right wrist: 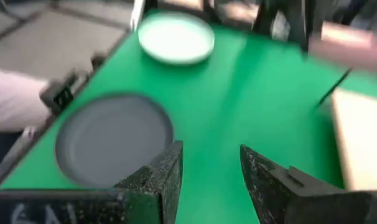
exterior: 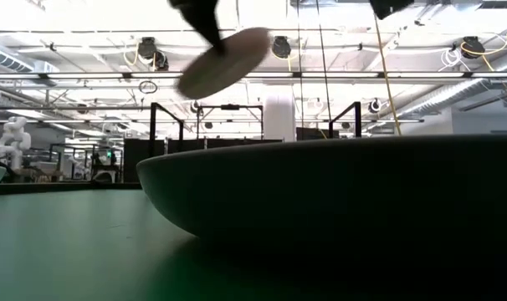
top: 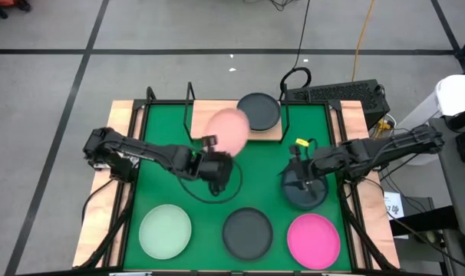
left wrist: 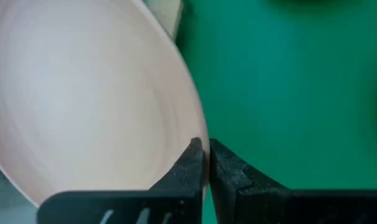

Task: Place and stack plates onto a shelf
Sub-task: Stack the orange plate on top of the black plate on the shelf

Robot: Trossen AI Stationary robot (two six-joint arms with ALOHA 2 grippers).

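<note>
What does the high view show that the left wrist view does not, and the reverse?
Only the high view shows the shelf with a black plate on it, the pale green plate, the hot pink plate and the right gripper. Only the left wrist view shows the left gripper's fingers pinching the rim. Both show the pale pink plate over the green mat.

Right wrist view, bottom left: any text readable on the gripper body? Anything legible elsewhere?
No legible text in any view.
Pale marks on the right gripper body in the right wrist view: too blurred to read.
Sheet of paper beside the table in the high view: dark print, too small to read.
</note>
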